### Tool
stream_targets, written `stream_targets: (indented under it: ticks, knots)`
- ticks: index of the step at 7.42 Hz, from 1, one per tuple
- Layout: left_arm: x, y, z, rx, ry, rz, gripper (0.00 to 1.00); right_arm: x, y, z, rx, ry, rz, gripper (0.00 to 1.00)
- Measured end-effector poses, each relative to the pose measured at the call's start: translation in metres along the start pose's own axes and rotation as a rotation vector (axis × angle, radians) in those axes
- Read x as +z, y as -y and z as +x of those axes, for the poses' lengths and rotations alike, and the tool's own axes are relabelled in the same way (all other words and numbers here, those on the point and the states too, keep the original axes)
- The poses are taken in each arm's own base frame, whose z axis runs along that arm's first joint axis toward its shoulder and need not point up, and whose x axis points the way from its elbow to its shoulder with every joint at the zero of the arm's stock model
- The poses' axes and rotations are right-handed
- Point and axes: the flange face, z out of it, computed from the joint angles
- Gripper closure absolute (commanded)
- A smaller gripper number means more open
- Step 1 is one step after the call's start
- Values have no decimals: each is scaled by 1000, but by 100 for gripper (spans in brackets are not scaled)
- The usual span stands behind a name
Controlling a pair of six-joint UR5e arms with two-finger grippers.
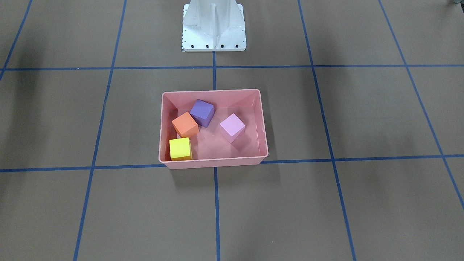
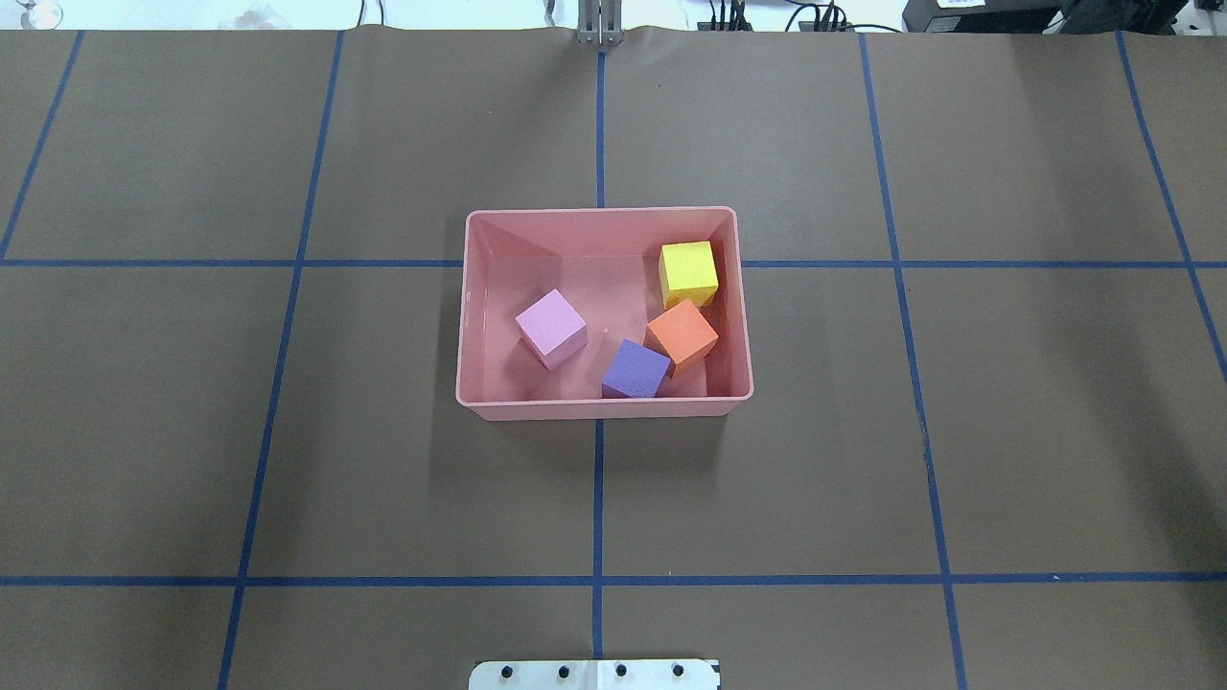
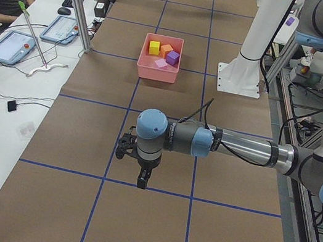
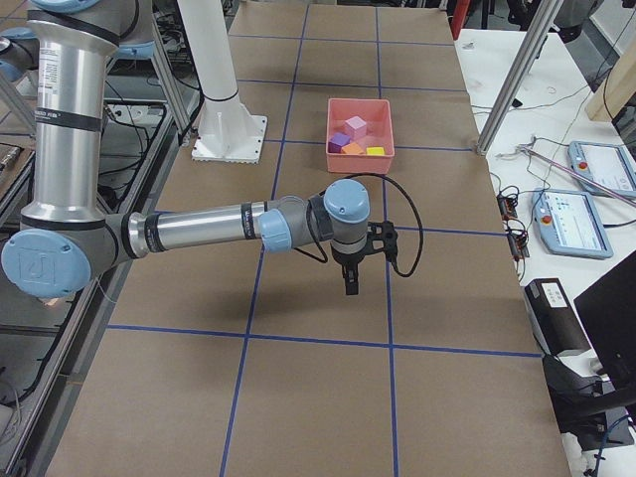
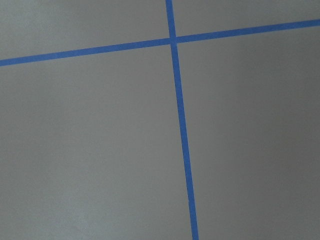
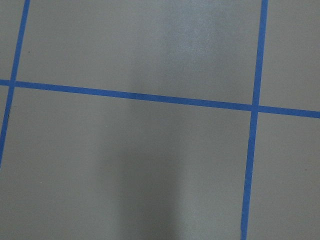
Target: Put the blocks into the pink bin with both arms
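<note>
Two horizontal forearms, left arm (image 3: 244, 150), right arm (image 4: 199, 231) (wrists turned down)

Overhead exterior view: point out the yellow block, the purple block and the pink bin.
yellow block (image 2: 688, 266), overhead exterior view, middle of its top face
purple block (image 2: 637, 367), overhead exterior view, middle of its top face
pink bin (image 2: 537, 410), overhead exterior view, outer wall nearest the robot

Opposed overhead views (pink bin (image 2: 604, 410) shared)
</note>
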Motion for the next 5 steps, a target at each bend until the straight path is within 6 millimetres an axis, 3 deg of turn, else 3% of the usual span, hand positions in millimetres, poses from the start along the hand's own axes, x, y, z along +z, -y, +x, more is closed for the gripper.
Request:
stream_targets:
  ticks: [5]
  knots:
    - [3, 0, -3, -2, 0, -4, 0, -12, -2, 7, 12, -8, 27, 0]
